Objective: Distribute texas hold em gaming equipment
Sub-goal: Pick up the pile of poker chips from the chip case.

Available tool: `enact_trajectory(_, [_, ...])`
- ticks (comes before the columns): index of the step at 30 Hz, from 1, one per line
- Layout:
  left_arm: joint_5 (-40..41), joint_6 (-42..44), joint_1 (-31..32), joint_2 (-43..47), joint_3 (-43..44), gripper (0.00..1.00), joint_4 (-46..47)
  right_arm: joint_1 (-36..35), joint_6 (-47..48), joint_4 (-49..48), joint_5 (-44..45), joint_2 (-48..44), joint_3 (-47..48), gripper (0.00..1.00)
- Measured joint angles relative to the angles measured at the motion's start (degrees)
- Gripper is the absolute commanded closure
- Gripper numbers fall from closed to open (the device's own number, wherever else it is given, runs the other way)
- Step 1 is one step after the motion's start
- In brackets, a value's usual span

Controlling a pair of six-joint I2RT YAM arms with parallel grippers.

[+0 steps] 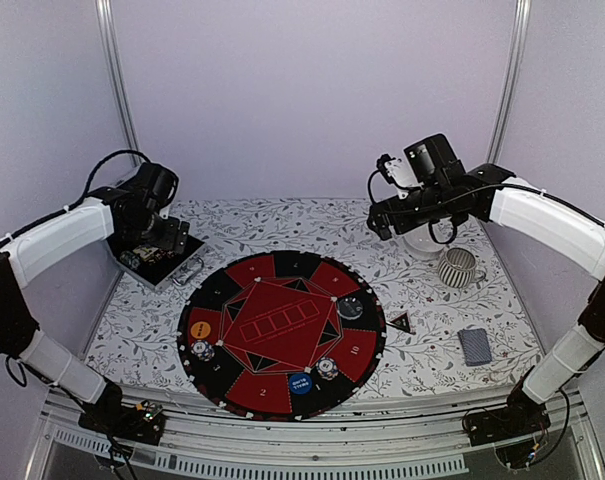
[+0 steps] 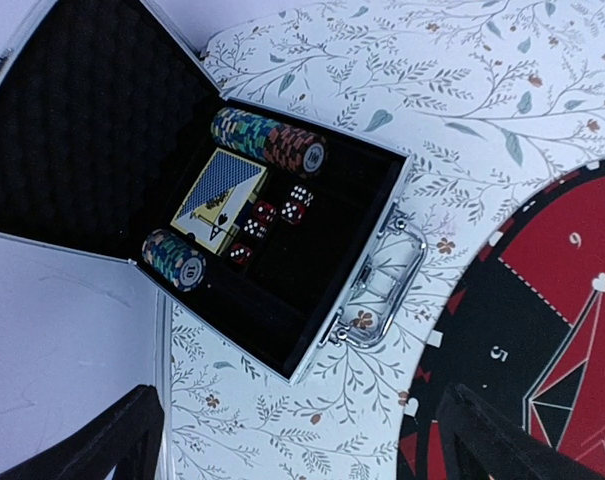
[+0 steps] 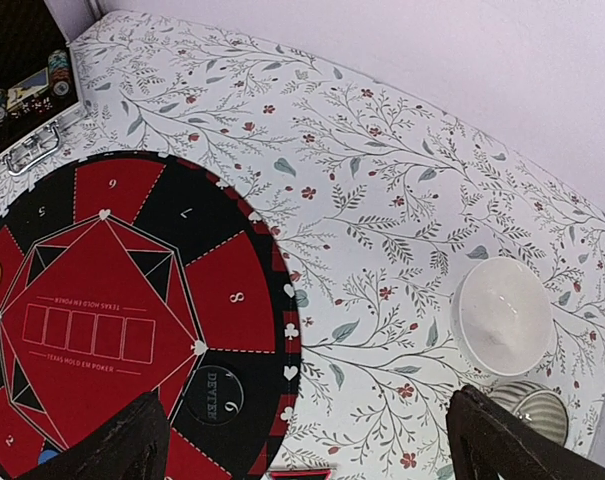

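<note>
Two empty, wide-spread grippers: your left gripper (image 2: 304, 392) hangs over the case (image 2: 72, 130) at the mat's (image 1: 282, 330) ten o'clock, and the right gripper (image 3: 309, 395) is near the bowl (image 3: 502, 315) at two. Reaching for the deck (image 1: 474, 345) at three, you could topple the cup (image 1: 460, 267).

Fig. 1. My two limbs: the left white-shelled, black-jointed arm (image 1: 54, 243) and the right white-shelled, black-jointed arm (image 1: 545, 222). Smooth white covers alternate with black joint housings. Thin black cables (image 1: 110, 157) loop beside each (the black base blocks (image 1: 132, 420) carry more wiring). My wrist views show matte black fingers (image 2: 107, 440).
</note>
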State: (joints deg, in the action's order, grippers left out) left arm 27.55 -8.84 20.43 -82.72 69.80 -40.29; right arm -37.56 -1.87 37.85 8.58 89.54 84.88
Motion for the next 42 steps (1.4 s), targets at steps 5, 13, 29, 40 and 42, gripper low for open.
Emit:
enact_trajectory(5, [1.88, 1.84, -0.9, -1.64, -2.34, 0.02, 3.08, 0.39, -0.46, -0.13, 2.54, 1.18, 0.33, 0.01])
enact_trajectory(13, [1.31, 3.41, -4.31, -0.9, -11.8, 0.02, 15.13, 1.33, -1.75, -0.7, 3.78, 2.16, 1.84, 0.01])
enact_trajectory(29, [-1.01, 5.86, -6.19, 2.93, -13.16, 0.02, 22.64, 1.68, -2.86, -1.18, 3.76, 5.31, 4.0, 0.01])
enact_trajectory(40, [0.0, 6.73, -7.45, 4.48, -14.51, 0.02, 25.05, 1.68, -4.79, -1.51, 3.28, 6.47, 3.96, 0.01])
enact_trajectory(42, [0.02, 6.88, -7.5, 4.48, -14.51, 0.02, 25.07, 1.68, -4.85, -1.68, 3.28, 6.47, 3.8, 0.01])
